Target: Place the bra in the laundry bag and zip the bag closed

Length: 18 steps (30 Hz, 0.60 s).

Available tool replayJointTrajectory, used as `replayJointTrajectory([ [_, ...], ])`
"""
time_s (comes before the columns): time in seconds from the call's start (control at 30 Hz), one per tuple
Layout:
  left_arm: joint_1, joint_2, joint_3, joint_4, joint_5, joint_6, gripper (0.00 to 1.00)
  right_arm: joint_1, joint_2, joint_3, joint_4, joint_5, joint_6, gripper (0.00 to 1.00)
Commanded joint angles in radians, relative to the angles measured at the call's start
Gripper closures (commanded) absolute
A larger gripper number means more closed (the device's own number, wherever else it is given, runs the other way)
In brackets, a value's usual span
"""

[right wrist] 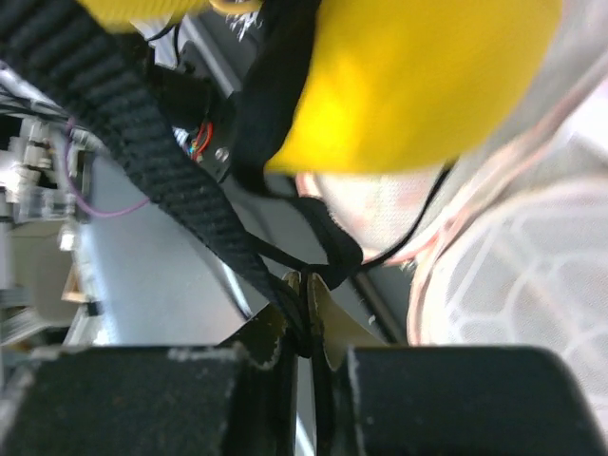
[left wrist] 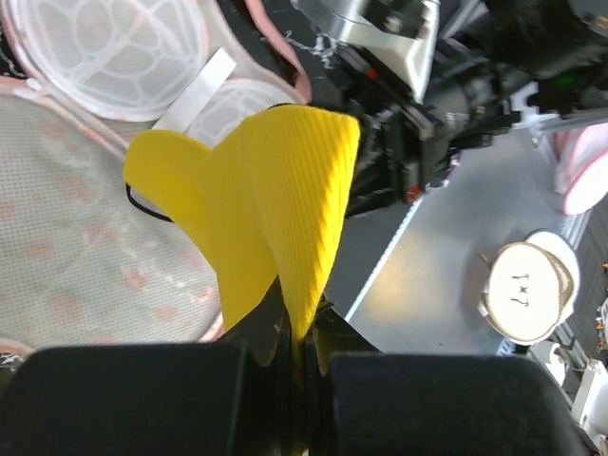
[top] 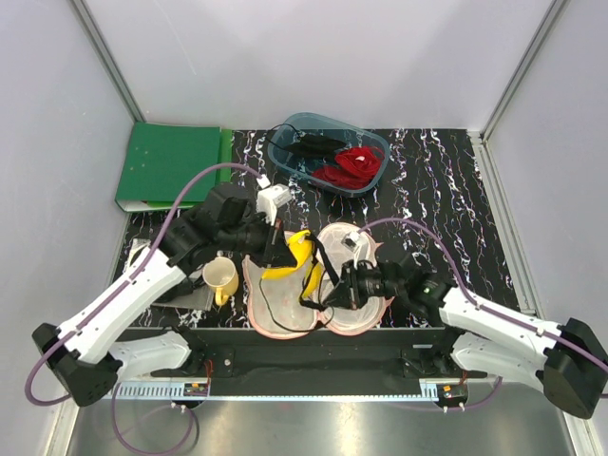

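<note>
The laundry bag (top: 281,318) lies open at the table's near edge, its two round halves side by side and the pale mesh lining (left wrist: 76,237) facing up. The bright yellow bra (top: 294,253) hangs over the bag's middle, held up from both sides. My left gripper (top: 276,249) is shut on the edge of a yellow cup (left wrist: 285,190), which is pinched between its fingertips. My right gripper (top: 334,290) is shut on the bra's black strap (right wrist: 180,180), just under the other cup (right wrist: 418,85) and above the bag's right half (right wrist: 532,275).
A blue-grey tub (top: 372,171) with a red garment (top: 353,165) and a black one (top: 309,145) stands at the back. A green folder (top: 166,166) lies at the back left. A yellow mug (top: 220,277) stands just left of the bag.
</note>
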Motion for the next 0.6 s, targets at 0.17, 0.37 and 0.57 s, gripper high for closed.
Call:
replayJointTrajectory([
  [0.17,0.009,0.145,0.013,0.074,-0.044,0.121,1.0,0.006,-0.215,-0.073,-0.012,0.009,0.293,0.86],
  [0.37,0.009,0.141,-0.005,0.091,-0.031,0.092,1.0,0.006,-0.15,0.016,-0.123,0.14,0.161,0.31],
  [0.57,0.009,0.107,-0.007,0.091,-0.007,0.093,1.0,0.049,-0.068,0.042,-0.081,0.367,0.012,0.0],
])
